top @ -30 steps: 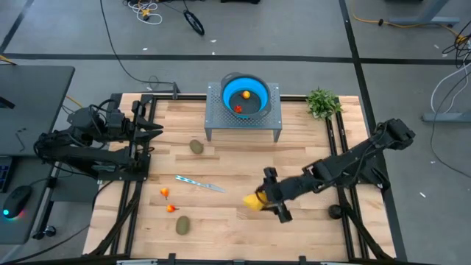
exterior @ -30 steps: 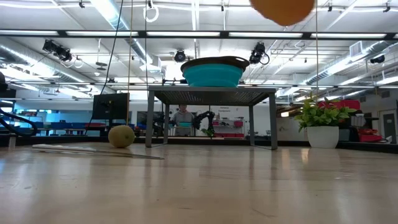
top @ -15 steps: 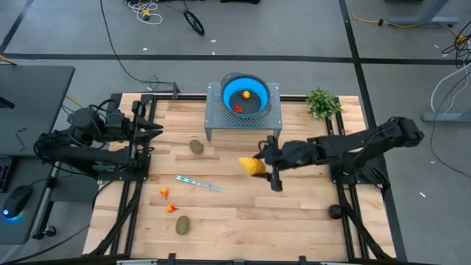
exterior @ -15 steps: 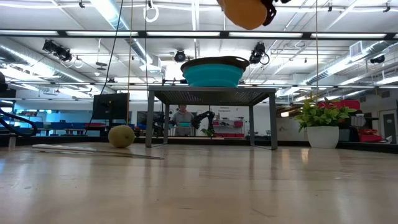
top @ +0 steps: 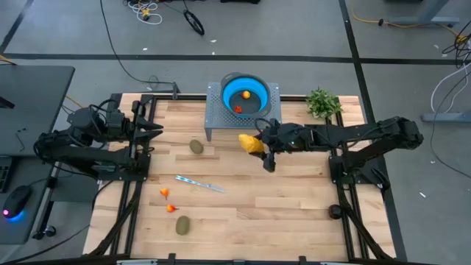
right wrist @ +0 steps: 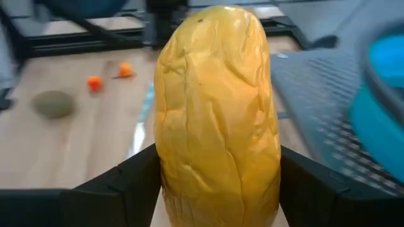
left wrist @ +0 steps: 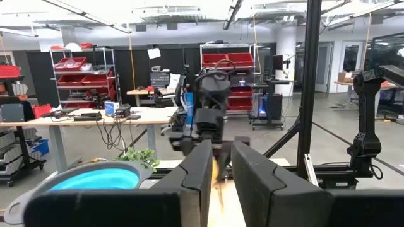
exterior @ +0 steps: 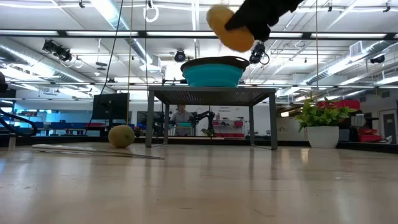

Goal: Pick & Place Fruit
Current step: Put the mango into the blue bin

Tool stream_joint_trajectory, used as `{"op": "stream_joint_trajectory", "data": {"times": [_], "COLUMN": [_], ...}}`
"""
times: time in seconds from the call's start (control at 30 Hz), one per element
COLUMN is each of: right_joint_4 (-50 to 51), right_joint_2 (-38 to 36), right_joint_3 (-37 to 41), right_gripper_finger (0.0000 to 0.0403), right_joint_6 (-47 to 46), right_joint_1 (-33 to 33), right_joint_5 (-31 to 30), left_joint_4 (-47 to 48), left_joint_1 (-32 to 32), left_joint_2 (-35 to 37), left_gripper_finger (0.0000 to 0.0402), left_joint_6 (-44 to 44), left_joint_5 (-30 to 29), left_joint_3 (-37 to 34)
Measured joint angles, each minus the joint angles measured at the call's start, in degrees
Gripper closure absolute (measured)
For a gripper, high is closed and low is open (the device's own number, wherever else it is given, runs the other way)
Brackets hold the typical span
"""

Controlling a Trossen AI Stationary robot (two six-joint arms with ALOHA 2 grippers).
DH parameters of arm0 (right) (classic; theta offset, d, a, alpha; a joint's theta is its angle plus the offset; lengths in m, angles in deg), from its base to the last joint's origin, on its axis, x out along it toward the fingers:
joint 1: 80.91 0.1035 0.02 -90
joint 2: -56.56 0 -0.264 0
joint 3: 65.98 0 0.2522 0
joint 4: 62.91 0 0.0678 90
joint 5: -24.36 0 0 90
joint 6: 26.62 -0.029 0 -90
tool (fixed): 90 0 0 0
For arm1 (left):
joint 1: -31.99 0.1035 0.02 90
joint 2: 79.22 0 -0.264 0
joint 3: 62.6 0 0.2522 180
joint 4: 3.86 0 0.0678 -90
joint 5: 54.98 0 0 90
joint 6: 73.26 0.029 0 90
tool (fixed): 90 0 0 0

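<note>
Between our right gripper's (right wrist: pixel 218 189) clamped jaws we see the yellow-orange fruit (right wrist: pixel 218 120), elongated, wrinkled, matte; our left gripper's (left wrist: pixel 218 173) jaws stand slightly apart.

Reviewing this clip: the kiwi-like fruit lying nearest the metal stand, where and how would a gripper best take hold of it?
Judging from the high view, the kiwi-like fruit lies on its side on open wood, apart from the metal stand and the knife-like stick. Probably best to come straight down from above and close the fingers across its short middle, where the oval is widest and the sides curve evenly, rather than on its tapering ends.
</note>
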Motion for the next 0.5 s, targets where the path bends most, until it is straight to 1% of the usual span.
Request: {"op": "stream_joint_trajectory", "data": {"times": [0.27,0.5], "right_joint_4": [0.2,-0.4], "right_joint_2": [0.0,0.0], "right_joint_3": [0.0,0.0], "right_gripper_finger": [0.0133,0.0133], "right_joint_6": [0.0,0.0], "right_joint_1": [-6.7,-7.8], "right_joint_5": [-0.4,-0.4], "left_joint_4": [0.0,0.0], "left_joint_1": [0.0,0.0], "left_joint_2": [0.0,0.0], "left_gripper_finger": [0.0334,0.0334], "left_joint_6": [0.0,0.0], "left_joint_5": [0.0,0.0], "left_joint_3": [0.0,0.0]}}
